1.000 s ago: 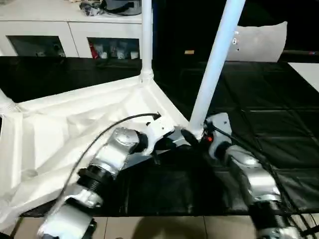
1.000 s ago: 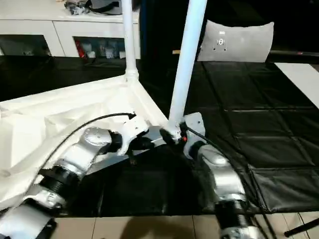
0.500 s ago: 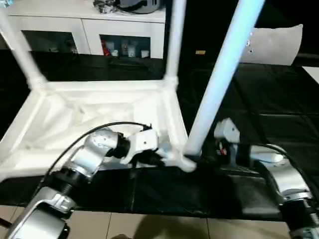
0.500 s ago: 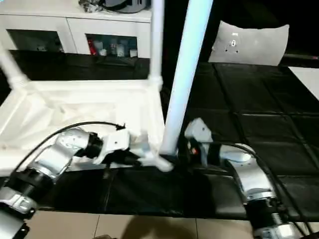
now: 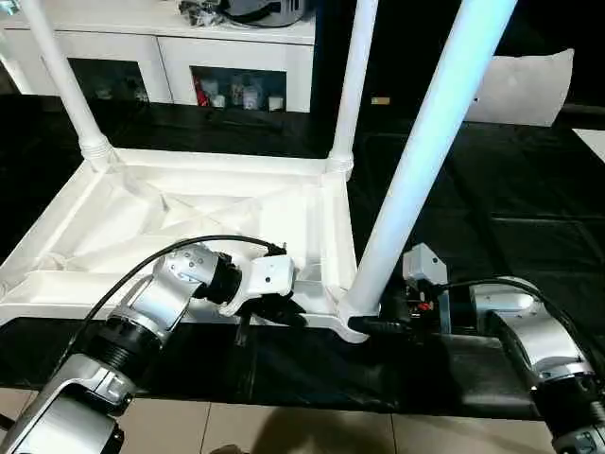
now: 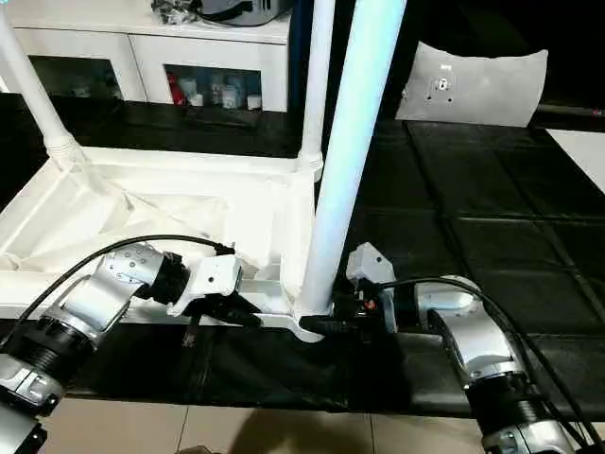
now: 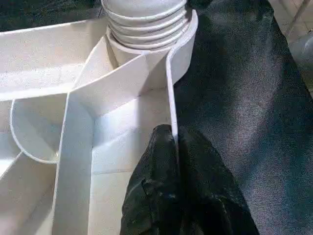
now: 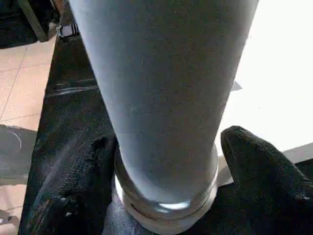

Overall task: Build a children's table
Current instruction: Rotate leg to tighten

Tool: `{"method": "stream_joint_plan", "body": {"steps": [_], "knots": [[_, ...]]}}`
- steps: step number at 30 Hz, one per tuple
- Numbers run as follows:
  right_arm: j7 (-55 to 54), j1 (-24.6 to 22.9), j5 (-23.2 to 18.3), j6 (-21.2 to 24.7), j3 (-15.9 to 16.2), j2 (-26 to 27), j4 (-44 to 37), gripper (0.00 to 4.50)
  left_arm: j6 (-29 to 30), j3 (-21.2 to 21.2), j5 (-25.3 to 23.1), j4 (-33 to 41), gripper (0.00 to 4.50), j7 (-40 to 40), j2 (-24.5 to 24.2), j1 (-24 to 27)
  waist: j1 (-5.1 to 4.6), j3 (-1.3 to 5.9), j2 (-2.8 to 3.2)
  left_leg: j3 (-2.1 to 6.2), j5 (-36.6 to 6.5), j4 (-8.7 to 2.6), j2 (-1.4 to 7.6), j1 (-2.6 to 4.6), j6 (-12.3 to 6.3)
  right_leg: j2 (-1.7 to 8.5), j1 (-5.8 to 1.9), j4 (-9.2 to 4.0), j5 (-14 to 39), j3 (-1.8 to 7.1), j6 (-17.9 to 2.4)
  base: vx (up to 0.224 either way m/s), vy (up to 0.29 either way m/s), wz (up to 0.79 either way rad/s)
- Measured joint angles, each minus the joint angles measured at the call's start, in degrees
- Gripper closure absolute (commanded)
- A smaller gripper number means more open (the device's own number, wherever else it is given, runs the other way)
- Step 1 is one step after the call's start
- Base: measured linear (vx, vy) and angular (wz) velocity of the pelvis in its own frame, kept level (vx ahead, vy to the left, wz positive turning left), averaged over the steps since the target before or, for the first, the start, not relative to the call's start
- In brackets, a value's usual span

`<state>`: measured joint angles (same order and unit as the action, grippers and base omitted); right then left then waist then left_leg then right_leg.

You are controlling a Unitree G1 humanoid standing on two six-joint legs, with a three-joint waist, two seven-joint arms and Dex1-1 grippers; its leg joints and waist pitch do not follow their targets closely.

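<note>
All three legs [image 5: 430, 161] run off the top edge; cabinet [image 5: 236, 90] contents blurred

Surface: black quilted mat [image 5: 492, 246] — seamed in large squares, covering the work area.
Front edge: mat ends at a pale tiled floor [image 5: 312, 430].
On the mat: children's table [image 5: 189, 213], upside down, ribbed underside up, legs rising from three corner sockets.
Rim by left fingers: the table's thin side wall stands between the left gripper's black fingers [image 7: 161, 161], mat just beyond.
Near corner: the closest leg [image 5: 416, 170] stands between the right gripper's fingers [image 8: 259, 171] — mat under them.
Far side: pale curved panel with holes at the mat's edge.
</note>
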<state>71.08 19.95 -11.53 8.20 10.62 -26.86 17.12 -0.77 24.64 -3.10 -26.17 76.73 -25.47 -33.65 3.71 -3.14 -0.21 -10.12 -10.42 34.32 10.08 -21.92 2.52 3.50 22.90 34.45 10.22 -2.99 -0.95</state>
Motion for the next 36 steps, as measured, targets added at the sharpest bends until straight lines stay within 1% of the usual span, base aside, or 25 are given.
{"method": "stream_joint_plan", "body": {"steps": [4,8,13,15,16,18,20,23,24,25,26,28,30,32,33,34,36], "knots": [[0.59,0.22,-0.31,-0.01,0.0,0.32,0.8,1.66,-0.22,0.02,0.0,-0.09,4.5,0.01,-0.04,-0.02,-0.02,0.0,0.0,0.0,0.0,0.02,0.0,0.0,0.0,0.0,0.0,0.01,0.0,-0.01,0.0,0.0,0.0,0.0],[0.67,0.28,-0.66,0.21,0.01,0.38,1.05,1.8,-0.22,0.01,0.0,-0.09,4.5,0.01,-0.05,-0.02,-0.01,0.01,-0.01,0.0,0.0,0.02,0.01,0.0,0.0,0.0,0.0,0.03,0.0,-0.01,0.0,0.0,0.0,0.0],[0.35,-0.04,-1.06,0.57,-0.12,0.57,0.88,1.84,0.05,-0.05,0.06,-0.08,4.5,0.01,0.04,-0.01,0.0,0.01,-0.01,0.0,0.0,0.02,0.02,0.0,0.0,0.0,0.0,0.03,0.0,-0.02,0.0,0.0,0.0,0.0],[-1.15,-1.41,-1.35,1.4,-0.92,1.76,-0.46,1.85,1.72,-0.2,0.48,0.08,4.5,-0.14,0.56,0.02,-0.02,0.01,0.0,0.0,0.0,0.02,0.03,0.03,0.01,-0.01,-0.01,0.05,0.0,-0.02,0.0,0.0,0.0,0.0],[-2.97,-2.53,-1.36,2.4,-1.42,2.56,-1.78,1.85,3.53,-0.86,0.67,0.22,4.5,-0.79,0.97,0.03,0.0,0.02,0.01,0.0,0.01,0.01,0.03,0.07,0.01,-0.01,-0.03,0.06,0.0,-0.02,0.0,0.0,0.0,0.0],[-9.21,-4.09,-1.01,4.5,-2.83,5.36,-3.28,1.85,7.66,-2.24,0.45,0.24,4.5,-3.46,1.94,0.03,-0.34,0.03,0.03,0.0,0.03,0.04,0.02,0.29,0.05,-0.01,-0.14,0.14,-0.03,0.0,-0.05,0.0,0.0,0.0],[-16.22,-4.17,0.29,5.8,-4.01,8.78,-3.23,1.85,11.29,-3.27,-0.65,0.2,4.5,-7.32,3.26,0.03,-0.86,0.03,0.03,-0.01,0.04,0.06,0.01,0.61,0.08,0.0,-0.34,0.17,0.1,0.02,0.17,0.0,0.0,0.0],[-25.76,-3.81,1.9,7.03,-6.08,12.95,-2.31,1.85,15.38,-4.49,-2.07,0.07,4.5,-13.37,6.47,-0.05,-2.18,0.02,0.05,0.0,0.04,0.08,-0.01,0.89,0.09,0.02,-0.57,-0.07,0.2,-0.02,0.33,0.0,0.0,0.0],[-28.11,-3.53,2.1,7.5,-6.76,13.91,-1.88,1.85,16.32,-4.76,-2.2,-0.08,4.5,-15.19,7.64,-0.08,-2.48,0.02,0.06,0.05,0.04,0.06,-0.01,0.93,0.09,0.03,-0.65,-0.29,0.2,-0.11,0.33,0.0,0.0,0.0],[-31.48,-2.88,2.46,7.88,-8.16,15.74,-0.76,1.85,17.53,-5.31,-2.49,-0.69,4.5,-18.11,9.52,-0.23,-2.86,0.02,0.08,0.17,0.04,0.06,-0.01,0.91,0.09,0.05,-0.72,-0.51,0.2,-0.28,0.33,0.0,0.0,0.0],[-35.53,-1.82,2.97,8.33,-9.37,17.45,0.46,1.85,18.67,-5.97,-2.92,-1.44,4.5,-21.29,11.65,-0.45,-3.45,0.01,0.08,0.2,0.04,0.12,-0.02,0.83,0.09,0.22,-0.71,-0.7,0.2,-0.53,0.33,0.0,0.0,0.0],[-41.75,-0.86,3.91,9.29,-11.07,19.78,1.26,1.85,21.1,-7.16,-3.0,-2.51,4.5,-26.46,15.28,-0.82,-3.86,-0.01,0.12,0.2,0.03,0.09,-0.07,0.86,0.08,0.53,-0.83,-1.04,0.2,-0.9,0.33,0.0,0.0,0.0],[-47.55,0.62,5.35,10.6,-12.09,21.63,1.8,1.85,23.3,-7.88,-3.31,-2.95,4.5,-31.32,18.44,-1.12,-4.51,-0.01,0.13,0.19,0.02,0.04,-0.2,0.82,0.05,0.78,-0.85,-1.34,0.19,-1.07,0.32,0.0,0.0,0.0],[-50.9,1.4,6.48,10.46,-12.37,22.58,2.34,1.85,24.82,-7.99,-3.42,-3.0,4.5,-34.05,20.24,-1.43,-4.96,-0.02,0.13,0.16,-0.01,0.04,-0.27,0.78,0.01,0.87,-0.84,-1.43,0.18,-1.05,0.31,0.0,0.0,0.0],[-51.83,1.86,7.05,10.37,-12.36,22.81,2.68,1.3,25.24,-7.98,-3.48,-3.13,4.5,-34.81,20.66,-1.71,-5.03,-0.02,0.13,0.14,-0.02,0.04,-0.29,0.74,-0.02,0.87,-0.8,-1.43,0.18,-1.02,0.3,0.0,0.0,0.0],[-52.05,2.06,7.44,9.88,-12.36,22.87,3.07,1.16,25.35,-7.96,-3.69,-3.17,4.5,-35.09,20.83,-1.84,-5.02,-0.02,0.13,0.14,-0.03,0.04,-0.29,0.69,-0.04,0.87,-0.74,-1.43,0.16,-1.02,0.28,0.0,0.0,0.0],[-52.03,2.06,7.51,9.18,-12.33,23.21,3.2,1.09,25.32,-7.97,-3.91,-3.09,4.5,-35.22,20.87,-1.92,-4.95,-0.01,0.13,0.14,-0.07,0.02,-0.29,0.7,-0.11,0.87,-0.73,-1.38,0.01,-1.02,0.23,0.0,0.0,0.0]]}}
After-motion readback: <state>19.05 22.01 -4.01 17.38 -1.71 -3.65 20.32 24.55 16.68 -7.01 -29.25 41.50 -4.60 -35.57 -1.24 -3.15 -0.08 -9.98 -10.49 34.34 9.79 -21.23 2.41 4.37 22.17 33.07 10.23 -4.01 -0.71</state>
